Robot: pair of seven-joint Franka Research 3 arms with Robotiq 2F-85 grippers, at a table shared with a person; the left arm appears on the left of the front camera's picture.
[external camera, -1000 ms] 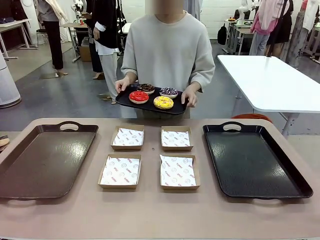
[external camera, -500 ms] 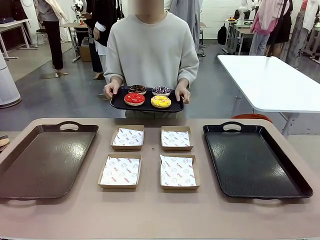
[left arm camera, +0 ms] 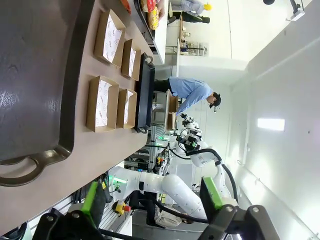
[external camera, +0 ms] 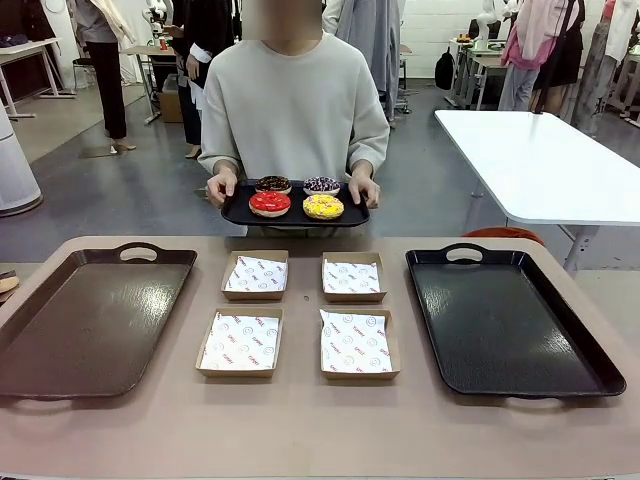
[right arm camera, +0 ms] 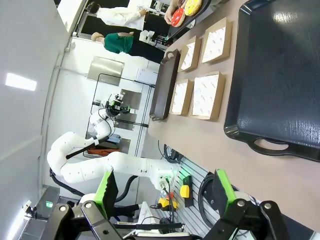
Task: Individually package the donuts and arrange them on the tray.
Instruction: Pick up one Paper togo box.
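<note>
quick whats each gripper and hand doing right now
left gripper: open, holding nothing
right gripper: open, holding nothing
person's hands: holding the tray of donuts
</note>
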